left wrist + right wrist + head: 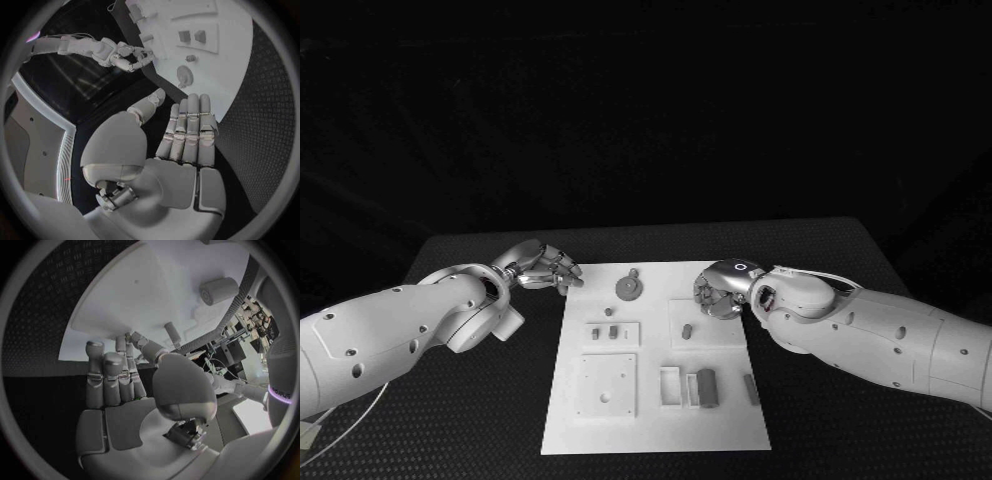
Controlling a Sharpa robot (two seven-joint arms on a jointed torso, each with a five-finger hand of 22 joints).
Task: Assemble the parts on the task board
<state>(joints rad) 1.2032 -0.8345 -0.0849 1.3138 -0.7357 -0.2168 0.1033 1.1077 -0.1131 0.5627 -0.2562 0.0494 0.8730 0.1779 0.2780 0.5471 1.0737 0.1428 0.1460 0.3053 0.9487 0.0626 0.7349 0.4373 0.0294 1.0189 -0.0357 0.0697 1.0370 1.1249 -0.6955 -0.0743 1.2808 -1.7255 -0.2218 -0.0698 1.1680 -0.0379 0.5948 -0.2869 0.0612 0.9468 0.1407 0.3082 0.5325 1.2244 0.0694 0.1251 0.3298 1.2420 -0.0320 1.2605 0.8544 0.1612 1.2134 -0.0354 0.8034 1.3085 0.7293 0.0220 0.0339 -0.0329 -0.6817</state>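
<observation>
Hovering at the task board (661, 420)'s far corners, the left hand (542, 265) and right hand (721, 290) both hold nothing, fingers apart, apparently poised to reach the parts (707, 387) lying on the board.

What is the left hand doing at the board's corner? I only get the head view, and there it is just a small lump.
Observer: The left wrist view shows the left hand flat, with its fingers straight and side by side and its palm bare. It holds nothing.
Operator: And the other one?
Observer: The right wrist view shows the right hand with an empty palm and its fingers bent at the tips over the task board.
Operator: Anything close to it?
Observer: A small peg sits just past its thumb. I cannot tell whether they touch.
</observation>
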